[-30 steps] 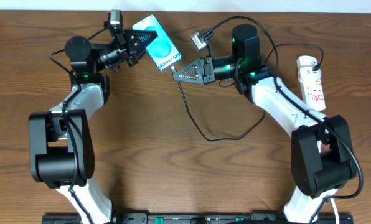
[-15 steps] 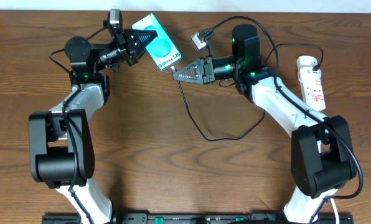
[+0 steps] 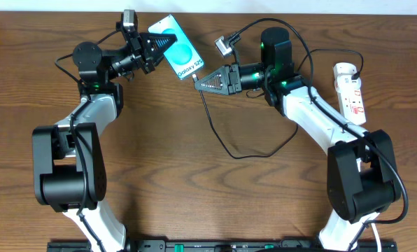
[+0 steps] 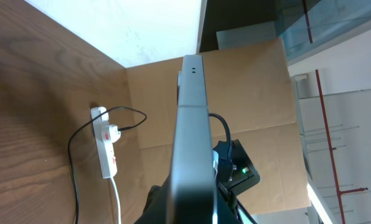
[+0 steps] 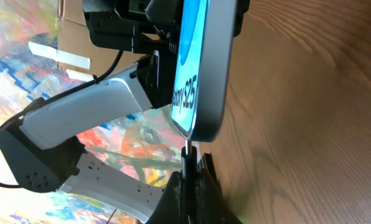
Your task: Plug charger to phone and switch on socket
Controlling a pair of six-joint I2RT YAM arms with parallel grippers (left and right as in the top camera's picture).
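Teal phone's (image 3: 178, 47) bottom edge just beside right tool (image 3: 196, 83).

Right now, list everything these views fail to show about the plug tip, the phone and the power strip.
- Right wrist: whether the charger tip is seated in the phone; the phone's end covers the joint.
- Overhead: same joint too small, beside the right gripper.
- Overhead and left wrist: socket switch positions too small.
- Left wrist: phone seen edge-on; screen hidden.
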